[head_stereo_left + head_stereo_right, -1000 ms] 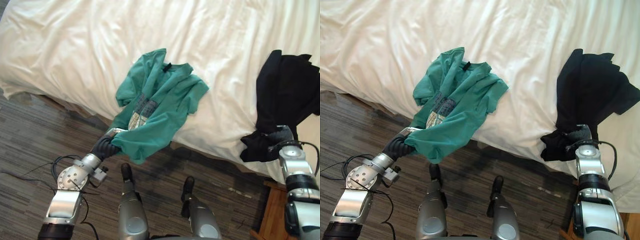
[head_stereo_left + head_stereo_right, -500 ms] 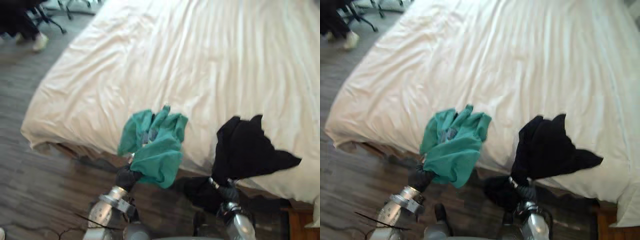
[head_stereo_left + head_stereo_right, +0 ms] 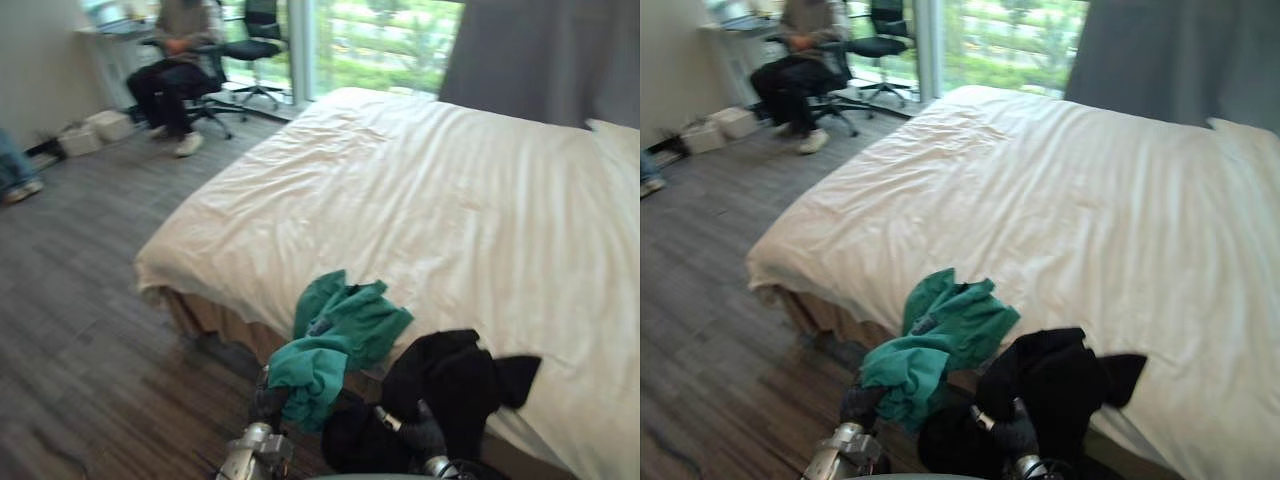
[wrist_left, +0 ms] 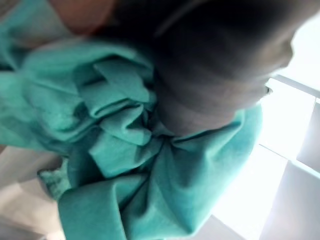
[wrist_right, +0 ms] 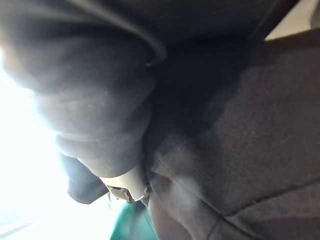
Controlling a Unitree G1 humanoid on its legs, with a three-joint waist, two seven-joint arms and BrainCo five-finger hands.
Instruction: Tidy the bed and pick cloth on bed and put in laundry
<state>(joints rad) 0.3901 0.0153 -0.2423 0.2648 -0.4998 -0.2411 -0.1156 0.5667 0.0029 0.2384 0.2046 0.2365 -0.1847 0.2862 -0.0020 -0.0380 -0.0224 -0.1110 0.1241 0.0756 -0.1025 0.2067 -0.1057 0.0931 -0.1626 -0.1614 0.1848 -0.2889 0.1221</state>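
- Left eye view and right eye view look across a wide bed with a smooth cream-white duvet (image 3: 430,200), which takes up the middle and far right of the room.
- A crumpled teal-green cotton T-shirt (image 3: 345,330) sits at the bed's near edge. Its upper part is against the duvet and its lower folds hang off the edge, below the mattress line.
- The left hand (image 3: 268,405) is just below that near edge, under the hanging teal folds. Its dark ribbed cover shows, and the cloth drapes over the rest.
- Left wrist view has teal cloth bunched tight against the cover. The hand is clenched on the shirt.
- A crumpled black cloth garment (image 3: 455,380) lies just beside the teal shirt at the same near edge of the bed, touching it. Part rests on the duvet and part sags below the edge.
- The right hand (image 3: 424,436) is on top of the black garment, off the bed's near edge. Right wrist view shows black fabric wrapped close round the cover, so its grip cannot be told.
- Dark wood-plank floor (image 3: 80,300) runs along the bed's left side.
- Beyond the bed's far left corner, a person in dark trousers (image 3: 172,60) sits on a black office chair (image 3: 250,40).
- A grey curtain (image 3: 540,55) hangs behind the head of the bed.
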